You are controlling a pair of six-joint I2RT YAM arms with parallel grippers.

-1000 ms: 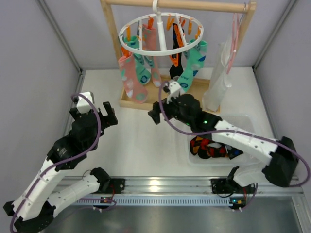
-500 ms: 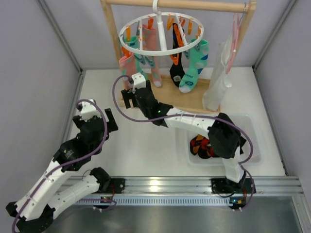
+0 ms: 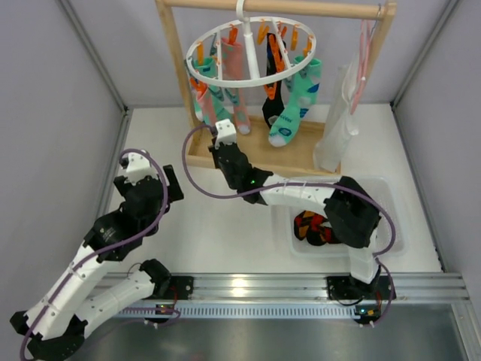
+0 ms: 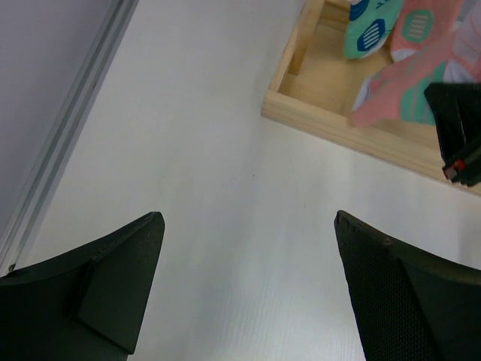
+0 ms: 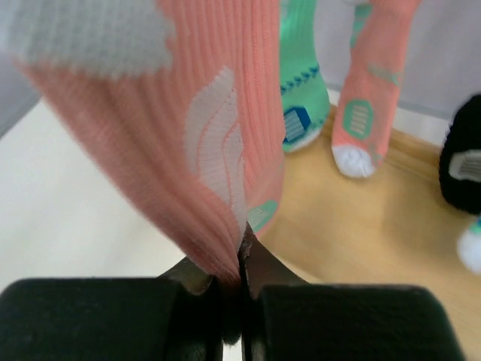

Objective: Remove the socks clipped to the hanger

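Left tool [image 4: 246,226] agape — socks [image 4: 406,75] over wooden base [image 4: 331,129].

Walls [image 3: 52,113]: I see plain grey panels.
Table [image 3: 225,226]: white, evenly lit.
Rack [image 3: 171,45]: wooden frame at my far edge.

I operate in a lab test cell: an aluminium rail [image 3: 248,284] spans the near edge of the white table [image 3: 203,226]; plain grey panels [image 3: 60,113] wall its other edges.
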